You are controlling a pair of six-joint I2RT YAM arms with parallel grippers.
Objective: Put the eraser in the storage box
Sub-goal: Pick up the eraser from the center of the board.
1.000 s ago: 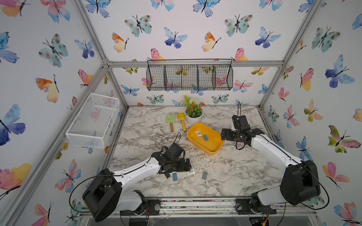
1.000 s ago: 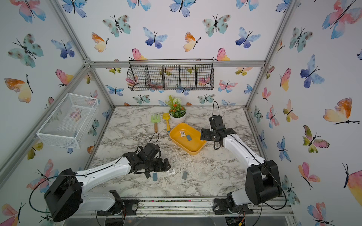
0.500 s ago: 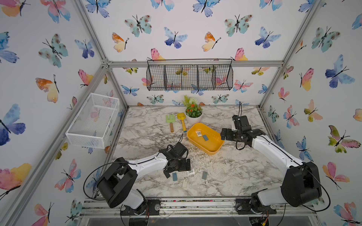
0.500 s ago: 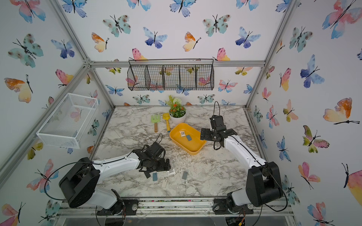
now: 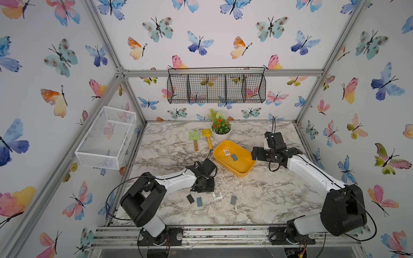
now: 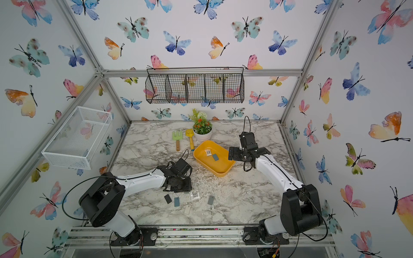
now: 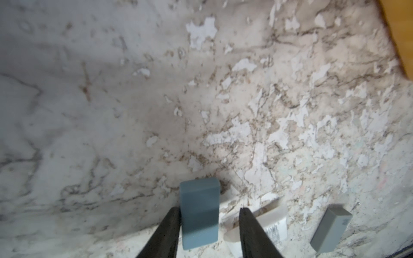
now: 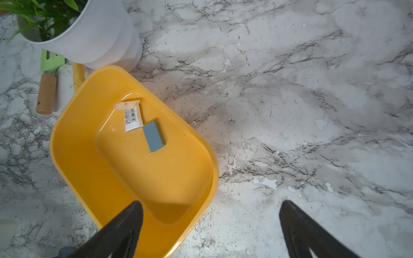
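In both top views the storage box (image 5: 242,172) sits centre frame, a blue eraser (image 5: 234,157) and a wrapped one (image 5: 227,152) already inside. Loose erasers (image 5: 233,200) lie lower centre, by my left gripper (image 5: 202,186).

Left wrist: the eraser (image 7: 199,214) I'm after lies on the table between my fingers. One touches its side and a gap shows at the other, so it isn't clamped yet.

Right wrist: my right gripper (image 8: 211,201) hangs wide apart and empty beside the box's rim.

I judge that clamping, lifting, carrying and dropping remain.
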